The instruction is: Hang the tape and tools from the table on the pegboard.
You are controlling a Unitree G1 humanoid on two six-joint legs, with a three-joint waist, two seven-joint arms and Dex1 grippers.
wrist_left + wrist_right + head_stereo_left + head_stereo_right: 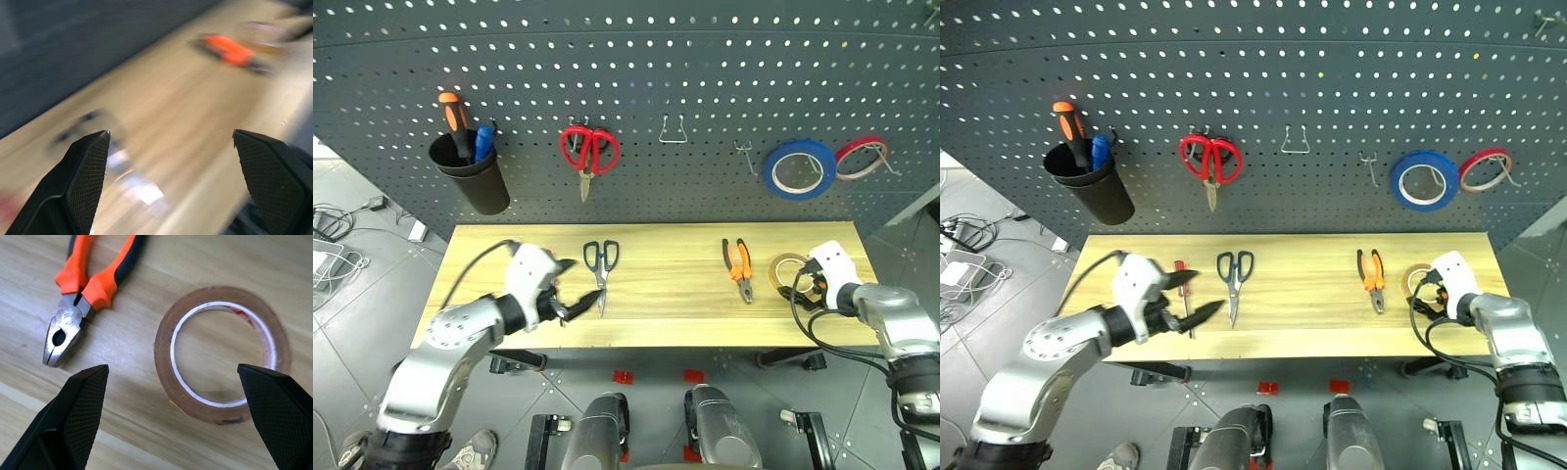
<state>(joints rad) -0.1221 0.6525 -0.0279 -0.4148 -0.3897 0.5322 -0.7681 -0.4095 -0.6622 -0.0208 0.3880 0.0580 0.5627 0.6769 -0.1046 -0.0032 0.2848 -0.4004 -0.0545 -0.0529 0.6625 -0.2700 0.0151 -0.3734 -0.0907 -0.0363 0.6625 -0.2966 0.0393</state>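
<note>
We see red scissors and two tape rolls already hung; another tape [222, 355], pliers [738, 267], other scissors [600, 262] and screwdriver [1181, 281] lie on the table [675, 304], lower frame, both grippers [570, 287] [171, 377] wide, empty.

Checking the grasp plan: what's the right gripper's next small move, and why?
Probably lower the right gripper and close on the tape. Its fingers are open, the tape lies flat on the table between them, beside the pliers, not yet held.

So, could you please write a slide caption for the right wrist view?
Open right tool poised over the tan tape roll, orange-and-black pliers lying beside it on the wooden table.
</note>
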